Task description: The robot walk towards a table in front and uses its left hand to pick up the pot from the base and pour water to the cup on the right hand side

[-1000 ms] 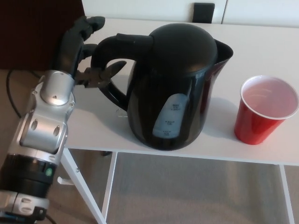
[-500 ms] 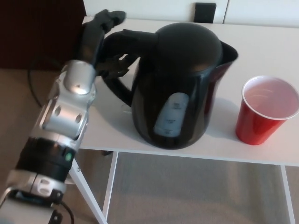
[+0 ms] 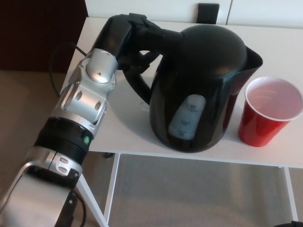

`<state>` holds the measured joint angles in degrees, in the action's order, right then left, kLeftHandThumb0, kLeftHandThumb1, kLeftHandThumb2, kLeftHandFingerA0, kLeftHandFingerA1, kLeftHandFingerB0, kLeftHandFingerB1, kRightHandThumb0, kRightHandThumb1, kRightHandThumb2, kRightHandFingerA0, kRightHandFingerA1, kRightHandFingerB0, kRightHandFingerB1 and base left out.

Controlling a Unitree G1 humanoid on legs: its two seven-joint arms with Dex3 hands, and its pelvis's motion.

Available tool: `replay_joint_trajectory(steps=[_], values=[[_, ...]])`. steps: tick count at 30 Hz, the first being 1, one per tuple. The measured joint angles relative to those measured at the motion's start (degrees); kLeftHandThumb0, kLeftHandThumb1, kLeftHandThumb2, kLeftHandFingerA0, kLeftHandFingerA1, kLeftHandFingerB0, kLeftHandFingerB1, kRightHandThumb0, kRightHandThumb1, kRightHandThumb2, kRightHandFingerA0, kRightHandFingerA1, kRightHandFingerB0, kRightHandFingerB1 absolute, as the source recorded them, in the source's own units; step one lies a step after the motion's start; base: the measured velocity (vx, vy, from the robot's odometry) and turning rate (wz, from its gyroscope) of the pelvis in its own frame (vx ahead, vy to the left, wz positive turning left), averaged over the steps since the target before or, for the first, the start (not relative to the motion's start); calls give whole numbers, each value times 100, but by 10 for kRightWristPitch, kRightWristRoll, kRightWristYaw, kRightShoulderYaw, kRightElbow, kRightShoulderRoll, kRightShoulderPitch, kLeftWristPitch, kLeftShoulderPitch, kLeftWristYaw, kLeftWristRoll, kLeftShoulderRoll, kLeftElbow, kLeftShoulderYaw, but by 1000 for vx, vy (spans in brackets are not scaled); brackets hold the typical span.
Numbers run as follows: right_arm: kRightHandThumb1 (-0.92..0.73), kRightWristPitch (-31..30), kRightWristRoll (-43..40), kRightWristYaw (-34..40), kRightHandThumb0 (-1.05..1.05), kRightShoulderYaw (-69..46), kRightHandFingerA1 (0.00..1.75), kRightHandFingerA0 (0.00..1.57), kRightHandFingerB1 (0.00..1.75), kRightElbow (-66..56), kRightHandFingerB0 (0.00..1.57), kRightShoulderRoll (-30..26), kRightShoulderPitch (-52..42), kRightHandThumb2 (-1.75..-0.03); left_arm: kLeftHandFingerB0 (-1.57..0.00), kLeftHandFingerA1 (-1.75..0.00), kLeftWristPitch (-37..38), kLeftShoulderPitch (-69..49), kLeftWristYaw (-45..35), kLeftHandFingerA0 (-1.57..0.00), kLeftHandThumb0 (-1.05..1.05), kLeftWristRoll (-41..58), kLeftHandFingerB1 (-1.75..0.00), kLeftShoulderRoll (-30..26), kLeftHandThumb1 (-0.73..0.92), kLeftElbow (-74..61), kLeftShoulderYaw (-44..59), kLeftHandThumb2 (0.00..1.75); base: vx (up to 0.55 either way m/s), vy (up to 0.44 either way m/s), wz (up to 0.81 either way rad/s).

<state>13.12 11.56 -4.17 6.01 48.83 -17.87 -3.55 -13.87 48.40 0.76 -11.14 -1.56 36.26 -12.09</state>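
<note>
A black electric kettle [image 3: 203, 94] with a pale water gauge is at the white table [image 3: 120, 127]; its spout points right, towards the cup. My left hand [image 3: 124, 37] reaches in from the left and is shut on the kettle's handle near its top. The red plastic cup [image 3: 267, 112], white inside, stands upright just right of the kettle, almost touching it. The kettle hides any base under it, and I cannot tell whether it is lifted. My right hand just shows at the bottom right corner.
A small black object [image 3: 208, 12] sits at the table's far edge by the white wall. A dark cable [image 3: 57, 54] hangs off the left side. The table's near edge and white legs [image 3: 111, 189] stand over grey carpet.
My left hand has moved right and closed around the handle. The kettle has shifted right, and its spout now nearly touches the cup's rim.
</note>
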Motion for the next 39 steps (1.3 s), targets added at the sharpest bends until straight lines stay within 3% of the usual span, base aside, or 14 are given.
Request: replay_joint_trajectory(steps=[2,3,6,7,16,17,22,23,29,36,37,39], values=[[-62,-3,1,0,-38,0,58,74,45,-2,54,0,0,-57,-73,-142,1,-3,7,-100,-23,1,-103,6,84,-2,9,64,0,0,0],[-62,-5,1,0,-37,0,58,73,46,-3,55,0,0,-57,-73,-148,1,-7,14,-87,-18,1,-111,11,82,-7,18,65,0,0,0],[-62,-8,1,0,-38,0,56,74,45,-3,56,0,0,-57,-75,-141,9,-16,30,-89,-24,3,-111,21,81,-20,39,67,0,0,0],[-62,-9,1,0,-38,0,58,76,45,-3,55,0,0,-57,-76,-134,10,-17,36,-93,-26,7,-90,28,82,-26,52,64,0,0,0],[-64,-12,5,1,-38,4,58,73,45,-3,54,0,-2,-58,-84,-125,-2,-14,73,-99,-18,5,-99,44,80,-93,93,68,0,0,0],[-64,-12,5,1,-39,4,58,74,45,-3,54,0,-2,-58,-82,-113,-4,-12,76,-98,-15,4,-99,44,79,-100,95,67,0,0,0],[-64,-12,6,0,-39,7,58,74,45,-2,54,1,-1,-58,-82,-113,-19,8,92,-98,-15,-2,-99,44,79,-130,100,67,0,0,0],[-63,-12,6,0,-40,8,60,75,45,-1,54,1,0,-57,-83,-127,-22,12,95,-106,-16,-3,-99,44,79,-136,101,67,0,0,0],[-62,-13,5,-2,-39,10,58,76,45,2,55,2,1,-57,-83,-129,-37,36,99,-112,-16,-13,-97,43,79,-146,91,67,0,0,0],[-63,-17,7,-4,-38,14,57,73,45,5,54,2,11,-58,-82,-129,-57,71,98,-104,-14,-31,-89,46,79,-154,57,69,0,0,0],[-62,-18,7,-4,-37,15,58,74,46,5,55,2,13,-57,-81,-151,-60,75,98,-89,-11,-34,-106,47,77,-156,53,68,0,0,0],[-62,-19,7,-4,-37,15,58,74,46,6,55,2,14,-57,-81,-151,-63,79,100,-89,-11,-41,-106,47,77,-157,41,68,0,0,0]])
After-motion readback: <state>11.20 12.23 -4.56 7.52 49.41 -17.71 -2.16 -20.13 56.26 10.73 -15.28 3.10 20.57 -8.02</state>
